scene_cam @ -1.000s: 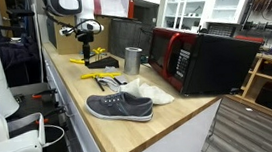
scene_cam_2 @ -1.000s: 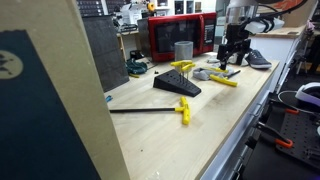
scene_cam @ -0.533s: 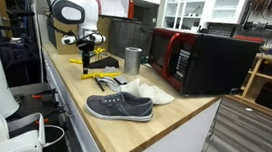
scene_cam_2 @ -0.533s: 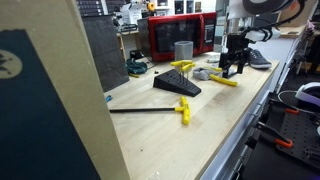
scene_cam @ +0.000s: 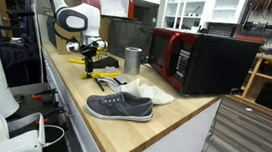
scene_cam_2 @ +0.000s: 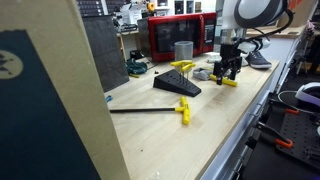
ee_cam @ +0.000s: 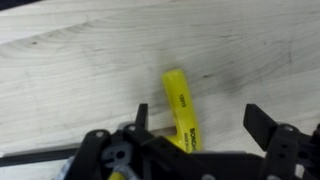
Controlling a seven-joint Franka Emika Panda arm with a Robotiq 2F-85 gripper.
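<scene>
A yellow-handled hand tool lies flat on the wooden counter. My gripper is open, with one yellow handle running between the two black fingers, and neither finger touches it. In both exterior views the gripper hangs low over the tool near the counter's edge. A crumpled grey thing lies just beside it.
A black wedge with yellow parts, a metal cup and a red microwave stand behind. A grey shoe and a white cloth lie further along. A black rod with a yellow handle lies on the counter.
The arm has come down, so the open gripper now sits just above the yellow-handled tool. Nothing else has moved.
</scene>
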